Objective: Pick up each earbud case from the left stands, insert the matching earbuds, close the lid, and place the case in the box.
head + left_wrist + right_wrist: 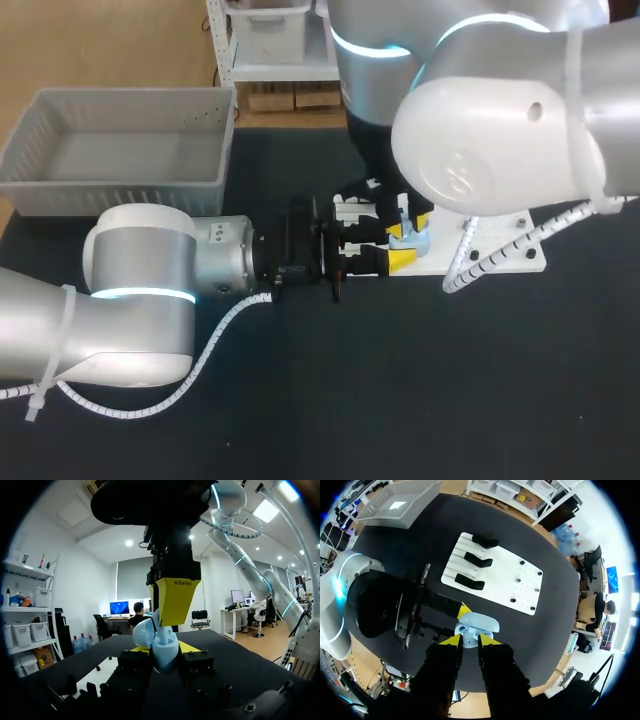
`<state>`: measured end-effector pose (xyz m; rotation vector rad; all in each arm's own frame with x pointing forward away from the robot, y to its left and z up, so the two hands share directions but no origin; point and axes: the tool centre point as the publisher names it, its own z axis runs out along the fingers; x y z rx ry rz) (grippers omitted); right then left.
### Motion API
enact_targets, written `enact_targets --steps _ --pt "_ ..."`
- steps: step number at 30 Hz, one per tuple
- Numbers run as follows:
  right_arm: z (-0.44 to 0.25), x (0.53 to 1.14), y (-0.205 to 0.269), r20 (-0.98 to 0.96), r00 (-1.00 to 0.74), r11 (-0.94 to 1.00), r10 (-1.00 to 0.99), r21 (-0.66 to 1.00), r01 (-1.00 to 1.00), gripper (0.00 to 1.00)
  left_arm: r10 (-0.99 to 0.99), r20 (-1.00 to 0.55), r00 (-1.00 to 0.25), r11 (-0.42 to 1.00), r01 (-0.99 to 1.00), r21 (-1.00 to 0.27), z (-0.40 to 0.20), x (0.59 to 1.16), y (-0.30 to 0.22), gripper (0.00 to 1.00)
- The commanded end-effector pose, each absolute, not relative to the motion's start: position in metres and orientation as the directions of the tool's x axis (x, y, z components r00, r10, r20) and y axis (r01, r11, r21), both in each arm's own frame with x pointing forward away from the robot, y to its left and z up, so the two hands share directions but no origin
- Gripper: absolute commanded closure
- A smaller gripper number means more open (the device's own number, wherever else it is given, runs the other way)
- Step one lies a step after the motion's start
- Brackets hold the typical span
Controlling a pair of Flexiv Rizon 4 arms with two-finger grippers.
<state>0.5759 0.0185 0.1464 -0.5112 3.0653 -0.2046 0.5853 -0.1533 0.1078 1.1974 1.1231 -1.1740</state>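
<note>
Jaws of your left gripper (162, 656) are clamped on the pale-blue, rounded plastic earbud case (479, 624), which has its lid open. Your right gripper (469, 640), directly above them, pinches a small pale-blue earbud (162, 629) at the case's well. You're at insertion, I judge. Next, seat it straight down, let go, then close the lid.

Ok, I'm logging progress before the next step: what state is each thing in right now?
case, lid open
earbud, held at the case's opening
left pincer, shut on the case
right pincer, shut on the earbud
stands, all three bare
box, no case inside
</note>
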Motion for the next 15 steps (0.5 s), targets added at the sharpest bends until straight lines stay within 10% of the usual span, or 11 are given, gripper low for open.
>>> enact_targets --steps 1,15 --pt "0.145 0.578 0.017 -0.005 -0.946 0.938 -0.324 -0.134 -0.320 1.00 -0.053 -0.996 0.076 0.019 0.997 0.075 0.108 0.583 -0.154 1.00" --pt "0.167 0.570 0.010 -0.100 -0.950 0.954 -0.297 -0.076 -0.291 1.00 -0.053 -0.996 0.076 0.019 0.997 0.075 0.108 0.583 -0.154 1.00"
